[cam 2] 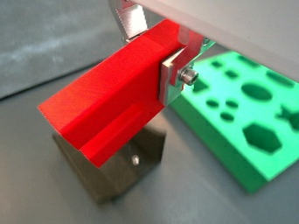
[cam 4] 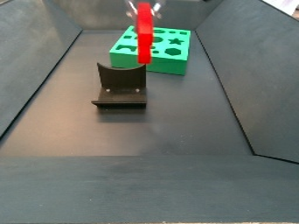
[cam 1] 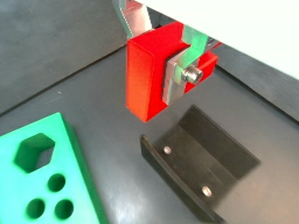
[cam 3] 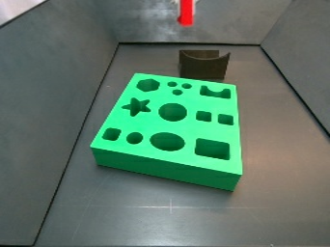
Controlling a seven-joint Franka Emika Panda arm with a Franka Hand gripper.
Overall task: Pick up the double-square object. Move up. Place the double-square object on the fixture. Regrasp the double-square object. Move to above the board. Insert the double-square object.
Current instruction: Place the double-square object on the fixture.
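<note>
The double-square object point(cam 1: 149, 80) is a bright red stepped block that hangs roughly level in the air, clamped between my silver fingers point(cam 1: 181, 73). My gripper point(cam 2: 158, 54) is shut on it in both wrist views. In both side views the red block point(cam 4: 145, 33) point(cam 3: 186, 11) hangs high above the dark fixture point(cam 4: 121, 85) point(cam 3: 203, 63). The fixture point(cam 1: 198, 157) lies directly below the block in a wrist view. The green board point(cam 3: 172, 123) with its shaped cutouts lies beside the fixture, also showing as a corner point(cam 1: 41, 171).
Dark sloping walls point(cam 4: 35, 70) enclose the grey floor point(cam 4: 152, 166) on all sides. The fixture stands close to the board's far edge point(cam 3: 180, 79).
</note>
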